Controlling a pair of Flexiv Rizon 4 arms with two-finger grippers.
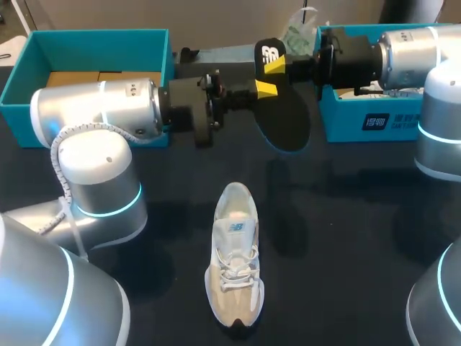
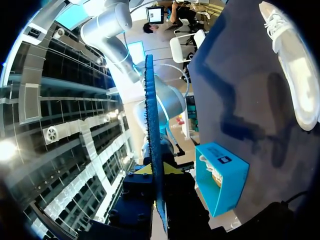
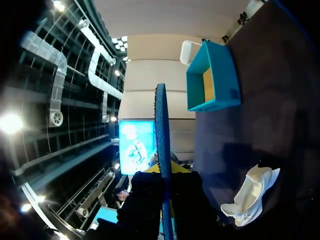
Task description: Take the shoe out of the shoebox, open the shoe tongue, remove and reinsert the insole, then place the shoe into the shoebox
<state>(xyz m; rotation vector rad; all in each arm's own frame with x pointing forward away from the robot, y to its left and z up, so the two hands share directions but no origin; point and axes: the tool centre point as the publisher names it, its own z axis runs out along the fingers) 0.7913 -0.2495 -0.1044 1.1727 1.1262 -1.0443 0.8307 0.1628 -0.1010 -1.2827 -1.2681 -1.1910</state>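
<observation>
A black insole (image 1: 284,119) with a blue edge hangs level in the air over the far middle of the table. My left gripper (image 1: 265,88) is shut on it from the left and my right gripper (image 1: 275,63) is shut on it from the right, a little farther back. In the left wrist view the insole (image 2: 152,140) shows edge-on between the yellow tips of the left gripper (image 2: 157,170). The right wrist view shows the insole (image 3: 161,140) the same way in the right gripper (image 3: 165,167). The white shoe (image 1: 234,263) lies flat on the dark table near the front, toe towards me.
A teal open box (image 1: 86,43) with a brown bottom stands at the back left behind my left arm. A second teal box part (image 1: 360,119) with white paper inside stands at the back right under my right arm. Crumpled wrapping (image 1: 297,32) lies behind the insole.
</observation>
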